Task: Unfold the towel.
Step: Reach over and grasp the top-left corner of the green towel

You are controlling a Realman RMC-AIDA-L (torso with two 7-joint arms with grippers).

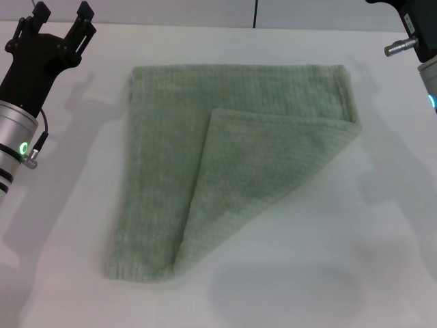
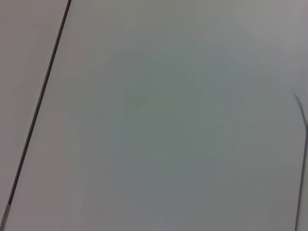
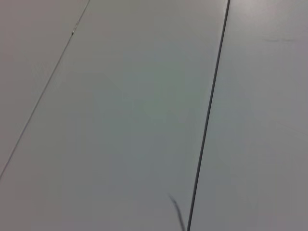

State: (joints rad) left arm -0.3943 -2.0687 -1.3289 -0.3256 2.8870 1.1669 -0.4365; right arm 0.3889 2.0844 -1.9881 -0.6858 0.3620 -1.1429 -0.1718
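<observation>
Pale sage-green terry towel (image 1: 232,171) with fine ribbed texture and hemmed edges: lying flat on the white table (image 1: 307,287), about mid-table in the head view. One corner folded diagonally over the body, forming a triangular flap with its tip near the cloth's far edge; fold line running from the far right edge down to the near edge. Remainder of the cloth in a single layer, far edge straight, near left corner slightly rumpled. No contact with either gripper.

Black left gripper (image 1: 60,19): raised at the far left of the table, well apart from the towel's left edge. Fingers (image 1: 85,17) spread with a clear gap between them, nothing held. Silver wrist section below, green indicator light lit.

Right gripper: only part of the right arm (image 1: 420,37) seen at the far right corner of the head view, beyond the towel's far right corner; claw itself out of frame, state cannot be told.

Left wrist view: bare white table surface with one dark seam (image 2: 38,106). Right wrist view: likewise white surface with a dark seam (image 3: 209,110). No towel in either.
</observation>
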